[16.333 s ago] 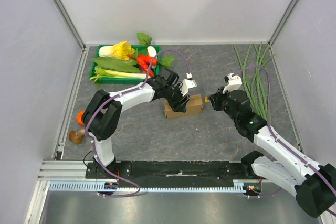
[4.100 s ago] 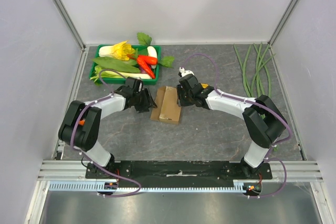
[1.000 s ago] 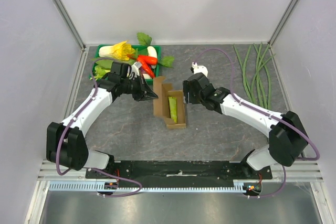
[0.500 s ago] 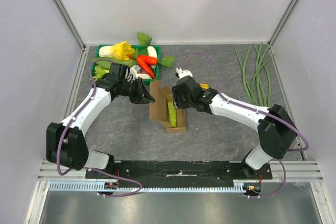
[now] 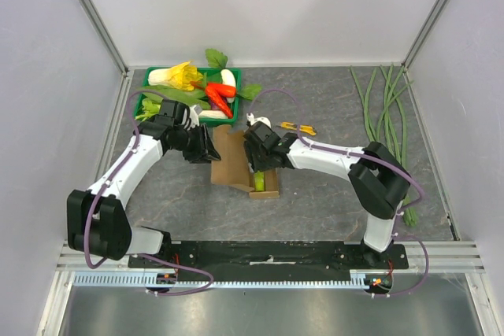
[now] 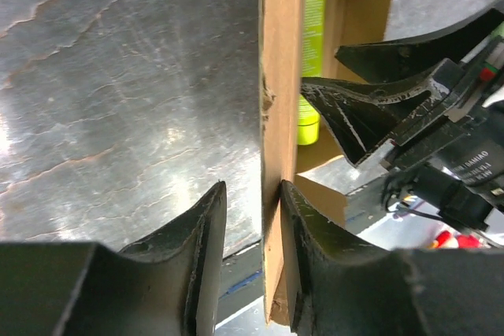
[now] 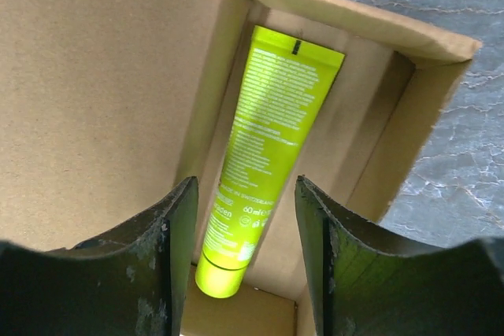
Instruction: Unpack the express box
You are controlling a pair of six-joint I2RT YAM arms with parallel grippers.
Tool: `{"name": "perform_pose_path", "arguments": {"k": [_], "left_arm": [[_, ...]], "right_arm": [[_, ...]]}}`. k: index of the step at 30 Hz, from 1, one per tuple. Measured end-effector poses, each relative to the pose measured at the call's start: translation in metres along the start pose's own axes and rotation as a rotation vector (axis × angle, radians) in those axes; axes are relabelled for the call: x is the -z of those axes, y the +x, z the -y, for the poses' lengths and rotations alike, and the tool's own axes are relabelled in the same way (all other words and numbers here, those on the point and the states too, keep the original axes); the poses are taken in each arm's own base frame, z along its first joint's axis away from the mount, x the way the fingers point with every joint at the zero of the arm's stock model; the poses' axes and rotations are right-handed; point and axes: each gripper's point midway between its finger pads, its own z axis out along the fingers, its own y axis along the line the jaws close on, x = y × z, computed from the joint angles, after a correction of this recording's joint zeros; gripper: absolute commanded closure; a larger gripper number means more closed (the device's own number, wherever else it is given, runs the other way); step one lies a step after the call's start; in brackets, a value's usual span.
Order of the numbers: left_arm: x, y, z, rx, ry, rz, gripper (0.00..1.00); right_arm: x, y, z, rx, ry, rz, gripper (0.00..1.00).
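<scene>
The express box [image 5: 230, 164] lies open in the middle of the table, its brown lid flap spread to the left. A lime-green tube [image 5: 258, 182] lies lengthwise inside it [image 7: 272, 135]. My right gripper [image 5: 257, 164] reaches down into the box; in the right wrist view it [image 7: 246, 186] is open, its fingers on either side of the tube's cap end without touching it. My left gripper [image 6: 252, 194] is open around the upright flap edge [image 6: 277, 116]. One finger rests on the cardboard and the other stands apart. From above, the left gripper [image 5: 208, 150] sits at the box's left side.
A green tray [image 5: 186, 122] of vegetables stands behind the left arm, close to the box. Long green beans [image 5: 386, 112] lie at the back right. A small yellow-orange item [image 5: 298, 127] lies behind the right arm. Grey walls close in the table.
My left gripper has opened from a shut grip on the flap. The right gripper has moved left and down into the box, over the tube. The box's lid flap has swung left.
</scene>
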Motion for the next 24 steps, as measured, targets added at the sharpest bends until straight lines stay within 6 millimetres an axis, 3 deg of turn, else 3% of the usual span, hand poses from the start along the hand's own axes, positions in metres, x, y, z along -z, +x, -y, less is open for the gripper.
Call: {"name": "perform_pose_path", "arguments": {"k": [6, 16, 24], "left_arm": [[-0.001, 0.006, -0.017, -0.013, -0.069, -0.001, 0.59], [-0.001, 0.01, -0.022, -0.03, -0.089, -0.006, 0.59], [0.001, 0.009, -0.021, -0.043, -0.084, 0.001, 0.58]], "right_arm": [[-0.007, 0.006, -0.01, 0.038, 0.042, -0.024, 0.42], [-0.018, 0.027, 0.002, 0.072, 0.185, -0.07, 0.5], [-0.023, 0.024, -0.002, 0.101, 0.261, -0.038, 0.67]]}}
